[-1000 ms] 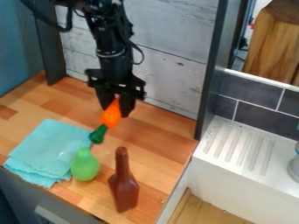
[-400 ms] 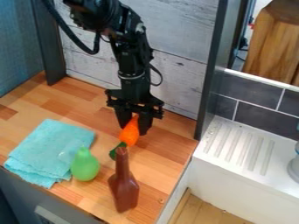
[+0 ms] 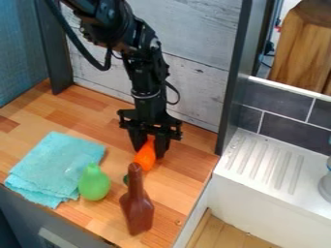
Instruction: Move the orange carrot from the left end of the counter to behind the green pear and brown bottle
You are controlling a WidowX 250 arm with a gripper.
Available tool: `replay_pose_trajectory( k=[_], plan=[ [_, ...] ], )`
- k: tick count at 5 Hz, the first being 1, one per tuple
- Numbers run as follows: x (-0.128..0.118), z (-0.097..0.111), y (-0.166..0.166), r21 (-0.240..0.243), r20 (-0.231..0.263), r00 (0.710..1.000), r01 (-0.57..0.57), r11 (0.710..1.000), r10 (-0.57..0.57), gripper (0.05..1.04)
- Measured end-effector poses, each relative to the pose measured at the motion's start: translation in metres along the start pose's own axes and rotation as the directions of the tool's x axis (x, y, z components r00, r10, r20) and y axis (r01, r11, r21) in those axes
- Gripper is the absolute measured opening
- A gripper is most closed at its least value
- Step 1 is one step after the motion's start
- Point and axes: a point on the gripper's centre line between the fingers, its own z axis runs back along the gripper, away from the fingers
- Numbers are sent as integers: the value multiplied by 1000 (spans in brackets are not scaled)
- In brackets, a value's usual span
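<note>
wooden counter [image 3: 184, 181] beneath carrot [image 3: 145, 161] in black tool [image 3: 149, 152]

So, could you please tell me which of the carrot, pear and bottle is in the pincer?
The carrot: it is orange and held in the pincer, while the green pear and brown bottle rest on the counter.

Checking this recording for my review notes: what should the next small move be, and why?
Probably a slight, slow lowering of the gripper, stopping at contact. It holds the orange carrot tilted, low over the counter, though contact cannot be judged. Slow, because the brown bottle stands close in front, its neck partly hiding the carrot.
</note>
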Motion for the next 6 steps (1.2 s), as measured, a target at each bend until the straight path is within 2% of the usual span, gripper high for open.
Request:
replay_pose_trajectory(
  k=[1,2,3,4,5,6],
  plan=[
    [-3,-3,-1,-6,-17,1000,-7,1000,7,612],
    [-12,-2,-4,-136,33,997,69,988,-65,915],
    [-13,23,27,-206,159,987,65,976,-32,1012],
    [-10,25,26,-251,227,974,77,965,-19,1008],
    [-16,72,6,-138,212,976,74,988,-44,1003],
    [-43,133,9,-96,271,951,178,979,-147,1003]
  ],
)
